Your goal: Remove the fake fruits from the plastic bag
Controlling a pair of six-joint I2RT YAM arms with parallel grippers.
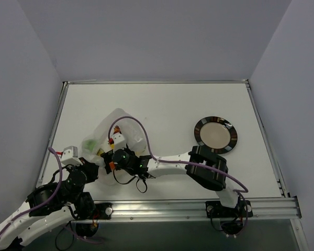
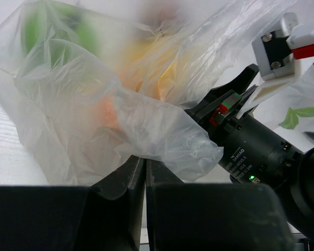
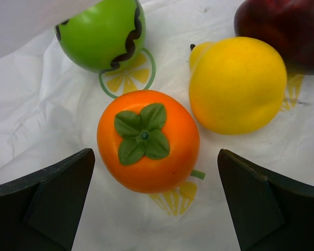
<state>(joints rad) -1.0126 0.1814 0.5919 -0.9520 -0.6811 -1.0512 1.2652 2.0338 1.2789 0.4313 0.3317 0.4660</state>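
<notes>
The plastic bag lies crumpled at the table's left, with my right gripper reaching into its mouth. Inside, in the right wrist view, an orange persimmon with a green leaf cap rests on the film between my open right gripper fingers, untouched. Beyond it lie a green fruit, a yellow fruit and a dark red fruit. My left gripper is shut on a fold of the plastic bag at its near edge. Blurred green and orange shapes show through the film.
A dark round plate sits right of centre on the white table. The right arm's black wrist crowds the bag's mouth beside my left fingers. A raised rail runs along the table's near edge.
</notes>
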